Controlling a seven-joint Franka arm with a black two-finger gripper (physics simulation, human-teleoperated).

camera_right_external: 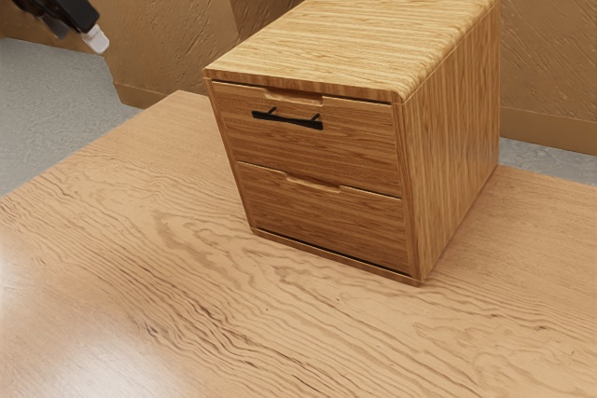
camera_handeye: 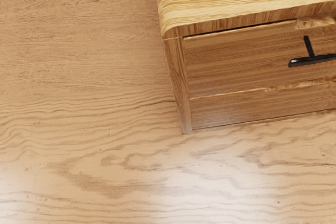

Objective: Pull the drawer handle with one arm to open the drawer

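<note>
Currently, on the wooden table [camera_right_external: 140, 305] the two-drawer cabinet [camera_right_external: 373, 34] stands near the far edge, its top drawer [camera_right_external: 317, 146] and bottom drawer [camera_right_external: 326, 213] both shut flush, contents hidden, the black handle [camera_right_external: 287, 119] on the top drawer's front well apart from my raised gripper [camera_right_external: 91, 38], whose opening I cannot tell.

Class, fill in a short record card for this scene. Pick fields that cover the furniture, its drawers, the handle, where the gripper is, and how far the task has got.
Furniture: wooden cabinet standing on a wooden table
Drawers: top drawer and bottom drawer, both fronts flush with the cabinet, shut
Handle: black bar handle near the upper edge of the top drawer
Gripper position: gripper raised at the exterior view's upper left, well away from the handle
Contact: none
Task progress: pull not yet begun
</note>
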